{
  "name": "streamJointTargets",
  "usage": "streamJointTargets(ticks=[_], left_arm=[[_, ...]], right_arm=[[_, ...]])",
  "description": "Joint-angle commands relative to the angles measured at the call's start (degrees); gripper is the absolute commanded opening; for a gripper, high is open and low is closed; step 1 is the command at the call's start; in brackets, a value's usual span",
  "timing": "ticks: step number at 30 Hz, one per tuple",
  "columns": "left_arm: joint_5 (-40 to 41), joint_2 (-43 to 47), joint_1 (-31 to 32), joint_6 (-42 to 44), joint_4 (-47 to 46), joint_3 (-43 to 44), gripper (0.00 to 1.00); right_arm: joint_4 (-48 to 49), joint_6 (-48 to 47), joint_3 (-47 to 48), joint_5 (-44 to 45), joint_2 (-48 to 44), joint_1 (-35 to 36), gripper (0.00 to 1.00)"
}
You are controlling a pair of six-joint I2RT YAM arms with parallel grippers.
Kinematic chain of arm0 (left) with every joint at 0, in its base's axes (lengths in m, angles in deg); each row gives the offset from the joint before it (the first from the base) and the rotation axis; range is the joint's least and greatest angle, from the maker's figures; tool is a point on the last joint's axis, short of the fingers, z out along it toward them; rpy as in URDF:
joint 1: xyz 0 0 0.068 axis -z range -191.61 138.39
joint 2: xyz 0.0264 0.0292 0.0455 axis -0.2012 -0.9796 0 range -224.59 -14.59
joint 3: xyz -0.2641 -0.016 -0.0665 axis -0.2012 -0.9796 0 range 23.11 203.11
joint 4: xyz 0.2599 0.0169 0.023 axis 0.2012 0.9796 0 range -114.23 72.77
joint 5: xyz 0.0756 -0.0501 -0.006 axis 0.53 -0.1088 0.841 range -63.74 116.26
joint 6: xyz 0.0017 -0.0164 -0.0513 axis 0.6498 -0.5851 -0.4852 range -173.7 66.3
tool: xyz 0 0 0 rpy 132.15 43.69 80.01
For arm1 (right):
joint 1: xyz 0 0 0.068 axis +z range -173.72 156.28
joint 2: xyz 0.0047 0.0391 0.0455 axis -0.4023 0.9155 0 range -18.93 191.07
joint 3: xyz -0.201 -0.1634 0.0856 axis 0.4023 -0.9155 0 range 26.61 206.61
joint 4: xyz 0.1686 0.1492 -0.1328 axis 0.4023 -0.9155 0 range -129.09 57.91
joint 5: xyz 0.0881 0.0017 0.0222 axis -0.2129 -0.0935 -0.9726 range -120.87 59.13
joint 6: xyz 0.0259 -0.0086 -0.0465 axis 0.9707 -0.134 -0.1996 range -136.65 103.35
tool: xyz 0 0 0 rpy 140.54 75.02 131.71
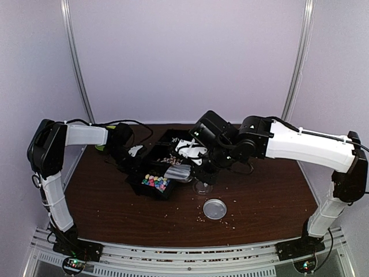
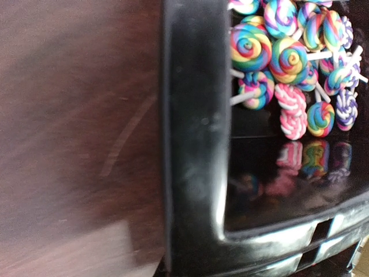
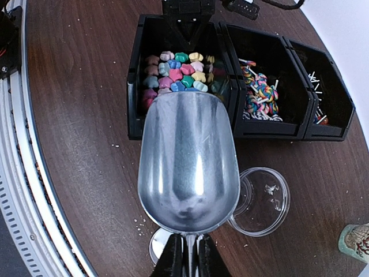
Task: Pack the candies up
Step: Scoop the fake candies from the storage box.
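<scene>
The candies [image 3: 176,72] are small pastel pieces heaped in the leftmost black bin [image 3: 134,86]; the top view shows the candies [image 1: 155,182] too. My right gripper [image 3: 188,257] is shut on the handle of an empty metal scoop [image 3: 187,167], whose mouth hangs over that bin's near wall. From above, the scoop [image 1: 177,173] lies between the bins and a clear round cup [image 1: 202,186]. My left gripper [image 3: 187,26] is closed on the left rim of the candy bin. Its own wrist view shows the black rim [image 2: 193,144], not its fingers.
Rainbow lollipops [image 3: 259,89] fill the middle bin, and a third bin [image 3: 331,98] holds white sticks. The clear cup [image 3: 262,199] stands empty to the right of the scoop. A round lid [image 1: 215,209] lies nearer the front edge. A green object [image 1: 101,148] sits far left. Crumbs dot the table.
</scene>
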Motion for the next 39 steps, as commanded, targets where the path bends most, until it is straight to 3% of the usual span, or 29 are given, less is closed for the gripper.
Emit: streamJointTargets(ticks=[1, 5, 15, 28, 39], left_arm=[[-16.5, -1.4, 0.0, -0.9, -9.6, -2.8, 0.0], [-22.9, -1.9, -0.3, -3.2, -14.8, -4.5, 0.0], [-25.2, -1.0, -0.3, -6.8, -17.4, -6.0, 0.0], [-2.3, 3.3, 1.5, -1.1, -1.7, -0.9, 0.0], [5.3, 6.1, 1.6, -1.9, -1.0, -0.6, 0.0]], right_arm=[[1.1, -0.2, 0.7, -0.6, -3.0, 0.3, 0.0], [5.3, -0.1, -1.9, -4.2, -6.0, 0.3, 0.0], [1.9, -0.7, -0.5, -2.2, -5.2, 0.3, 0.0], [-8.2, -2.0, 9.0, 3.3, 3.4, 0.3, 0.0], [-12.7, -2.5, 16.8, 4.0, 12.1, 1.6, 0.0]])
